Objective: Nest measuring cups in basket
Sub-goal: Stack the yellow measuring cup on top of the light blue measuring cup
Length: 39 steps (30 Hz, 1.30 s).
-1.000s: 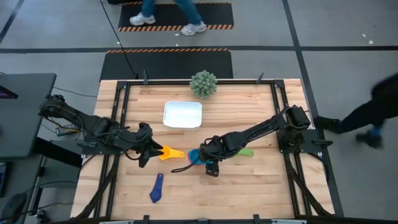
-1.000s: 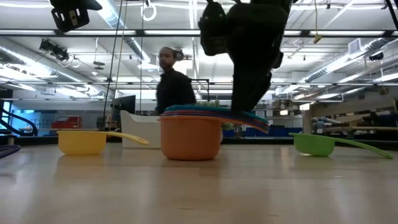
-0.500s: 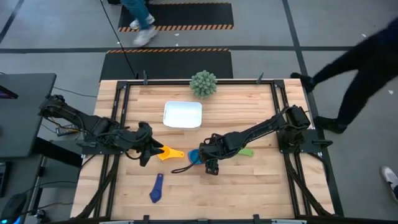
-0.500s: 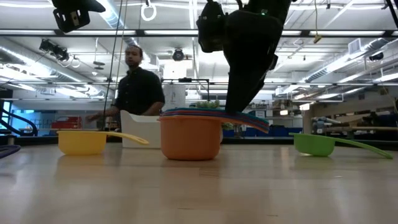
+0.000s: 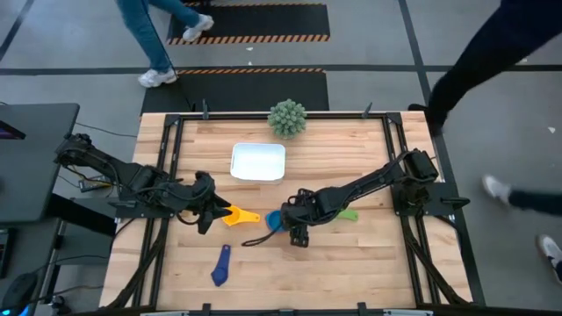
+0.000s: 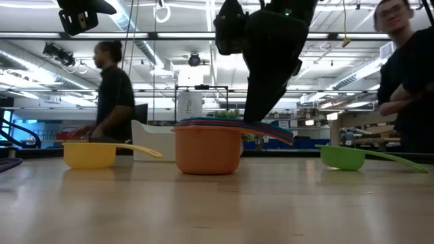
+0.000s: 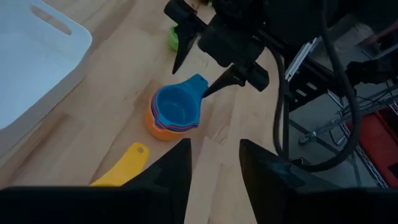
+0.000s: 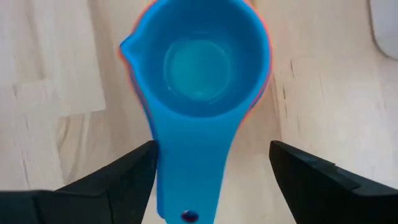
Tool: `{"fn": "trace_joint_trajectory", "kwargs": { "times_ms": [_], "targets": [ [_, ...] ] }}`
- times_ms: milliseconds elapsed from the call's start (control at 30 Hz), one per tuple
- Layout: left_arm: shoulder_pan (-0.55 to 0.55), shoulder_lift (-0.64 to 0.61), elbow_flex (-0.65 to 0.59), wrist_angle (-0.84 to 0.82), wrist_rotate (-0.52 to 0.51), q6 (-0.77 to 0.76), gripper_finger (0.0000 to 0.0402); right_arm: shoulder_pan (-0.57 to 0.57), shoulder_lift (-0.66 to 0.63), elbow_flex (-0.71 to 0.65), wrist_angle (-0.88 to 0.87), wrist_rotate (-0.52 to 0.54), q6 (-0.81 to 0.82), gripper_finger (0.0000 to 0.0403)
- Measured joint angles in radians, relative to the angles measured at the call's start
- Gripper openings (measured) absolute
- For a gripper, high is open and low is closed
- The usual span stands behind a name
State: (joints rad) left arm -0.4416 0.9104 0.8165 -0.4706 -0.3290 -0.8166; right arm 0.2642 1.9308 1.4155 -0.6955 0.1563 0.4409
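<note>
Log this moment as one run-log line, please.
stage: nesting on table | right gripper: open, over cup stack handles | left gripper: part open, still, high above table | basket: no cups | green cup, navy cup: loose

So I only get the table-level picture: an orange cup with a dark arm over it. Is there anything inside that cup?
Observer: Yes. The right wrist view shows a blue cup nested on top of the stack, with more rims showing just under it.
Visitor: Is the arm gripping it?
Observer: No. The right gripper is open, with one finger on each side of the blue handle.
Visitor: And the white box behind, are there any cups in it?
Observer: None. From above, the basket holds nothing, and a navy cup lies alone on the table on the left arm's side.
</note>
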Motion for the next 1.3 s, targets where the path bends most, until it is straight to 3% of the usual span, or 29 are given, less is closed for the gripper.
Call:
{"fn": "trace_joint_trajectory", "kwargs": {
  "times_ms": [200, 300, 467, 800, 1100, 1200, 1300],
  "targets": [
    [0.0, 0.0, 0.0, 0.0, 0.0, -0.037, 0.0141, -0.021, -0.018, 0.009, -0.016, -0.177, 0.091, 0.0316],
    [0.0, 0.0, 0.0, -0.001, 0.0, -0.037, 0.0141, -0.007, -0.03, 0.011, -0.036, -0.192, 0.116, 0.0316],
    [-0.008, 0.04, 0.0, -0.069, 0.0, -0.042, 0.0141, 0.034, -0.056, -0.005, -0.141, -0.107, 0.155, 0.0313],
    [-0.03, 0.248, -0.001, -0.132, 0.007, -0.004, 0.0141, 0.118, -0.216, -0.172, -0.136, -0.049, 0.375, 0.0279],
    [0.046, 0.349, -0.001, 0.015, 0.211, -0.061, 0.0141, 0.153, -0.384, -0.337, -0.055, -0.019, 0.38, 0.026],
    [0.073, 0.353, -0.001, 0.041, 0.188, -0.065, 0.0141, 0.153, -0.439, -0.416, 0.042, -0.018, 0.33, 0.0253],
    [0.088, 0.353, -0.001, 0.06, 0.088, -0.063, 0.0141, 0.152, -0.477, -0.503, 0.132, 0.007, 0.293, 0.0248]
  ]
}}
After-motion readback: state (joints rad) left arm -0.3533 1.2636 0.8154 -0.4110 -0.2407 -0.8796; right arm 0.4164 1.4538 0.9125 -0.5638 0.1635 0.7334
